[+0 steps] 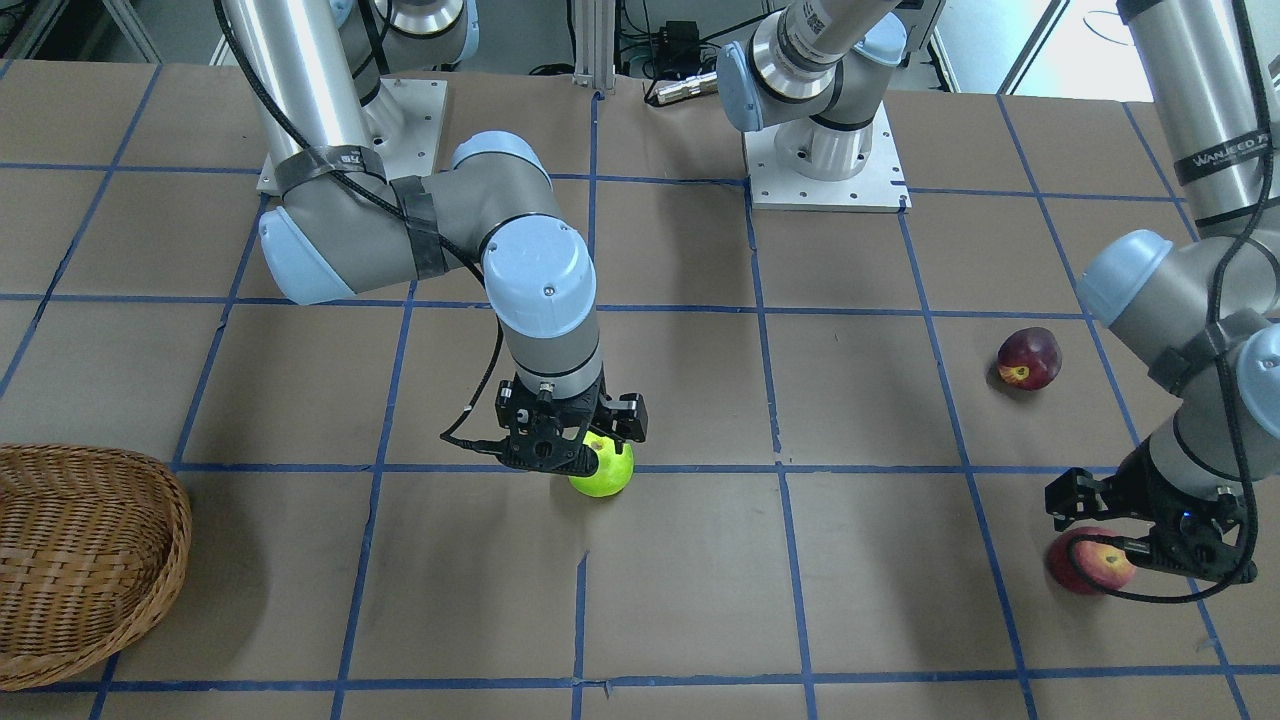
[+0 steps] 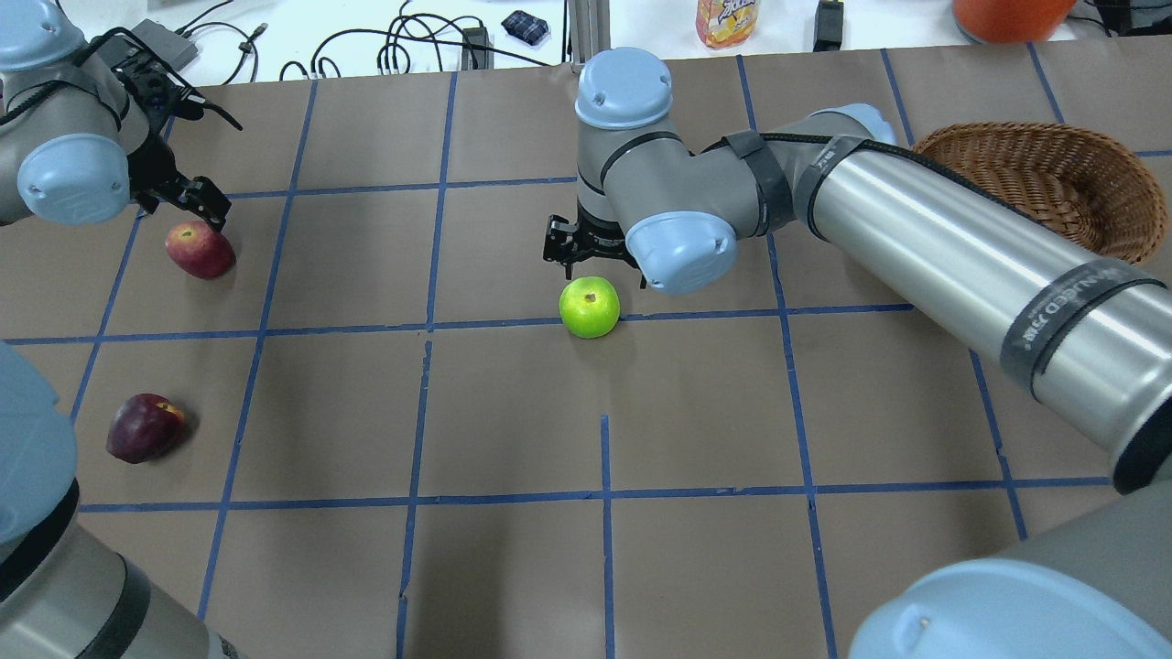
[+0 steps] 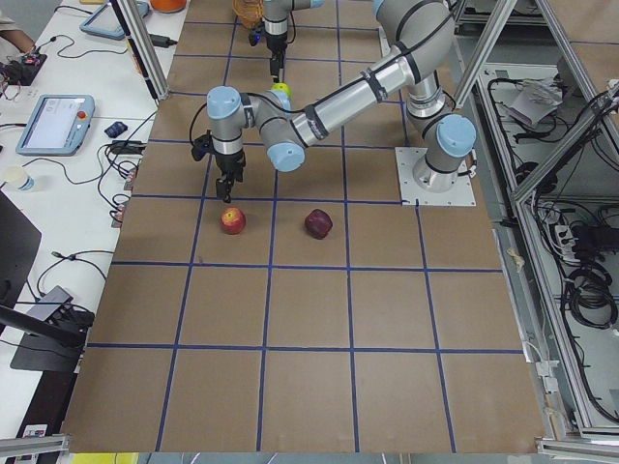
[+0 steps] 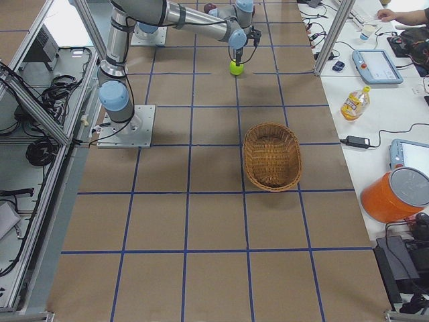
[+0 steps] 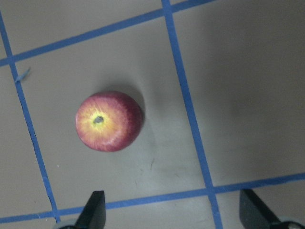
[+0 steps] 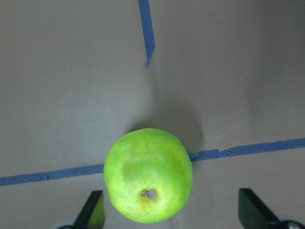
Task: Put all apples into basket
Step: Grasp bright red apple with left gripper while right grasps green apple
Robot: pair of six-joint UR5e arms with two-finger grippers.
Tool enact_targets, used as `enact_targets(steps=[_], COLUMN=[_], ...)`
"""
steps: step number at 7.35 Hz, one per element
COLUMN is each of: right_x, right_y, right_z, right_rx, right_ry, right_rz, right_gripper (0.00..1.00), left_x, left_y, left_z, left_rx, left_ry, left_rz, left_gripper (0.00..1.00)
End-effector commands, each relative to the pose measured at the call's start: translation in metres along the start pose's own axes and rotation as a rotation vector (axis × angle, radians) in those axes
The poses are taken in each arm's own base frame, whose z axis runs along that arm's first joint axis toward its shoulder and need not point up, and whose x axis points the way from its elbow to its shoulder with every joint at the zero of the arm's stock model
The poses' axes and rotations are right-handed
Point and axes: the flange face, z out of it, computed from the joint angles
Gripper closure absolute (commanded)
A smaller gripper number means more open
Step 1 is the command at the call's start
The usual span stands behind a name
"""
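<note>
The lime-green apple [image 2: 590,307] lies on a blue tape line mid-table. My right gripper [image 2: 586,252] hangs open just above it; in the right wrist view the apple [image 6: 148,175] sits between the spread fingertips [image 6: 95,212], offset toward one of them. The red apple [image 2: 200,249] lies at the far left. My left gripper [image 2: 197,197] is open above and beside it, and the left wrist view shows the apple [image 5: 109,121] ahead of the open fingertips [image 5: 94,212]. The maroon apple [image 2: 145,427] lies apart, nearer the robot. The wicker basket [image 2: 1035,133] stands empty at the far right.
The table is brown paper with a blue tape grid. A drink bottle [image 2: 728,20], an orange container [image 2: 1007,14] and cables lie beyond the far edge. The right arm's long forearm [image 2: 961,265] crosses in front of the basket.
</note>
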Motion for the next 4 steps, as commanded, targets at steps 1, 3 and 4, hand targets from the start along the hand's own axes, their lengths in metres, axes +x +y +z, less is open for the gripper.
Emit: enact_targets(steps=[1,3,4], right_x=[-0.014,-0.013,-0.013], right_y=[0.005,0.004,0.003], right_z=[0.027,0.042,0.050], right_rx=[-0.015,-0.035,-0.044], right_ry=[0.006,0.017,0.024], right_rz=[-0.004,-0.004,-0.003], right_gripper=[0.00,0.00,0.00], left_x=[-0.032,-0.029,-0.028], left_y=[0.002,-0.001,-0.002], left_z=[0.039,0.064,0.076], left_rx=[-0.030,-0.062,-0.066], left_ry=[0.024,0.051,0.070], left_rz=[0.009,-0.012,-0.012], left_gripper=[0.00,0.00,0.00])
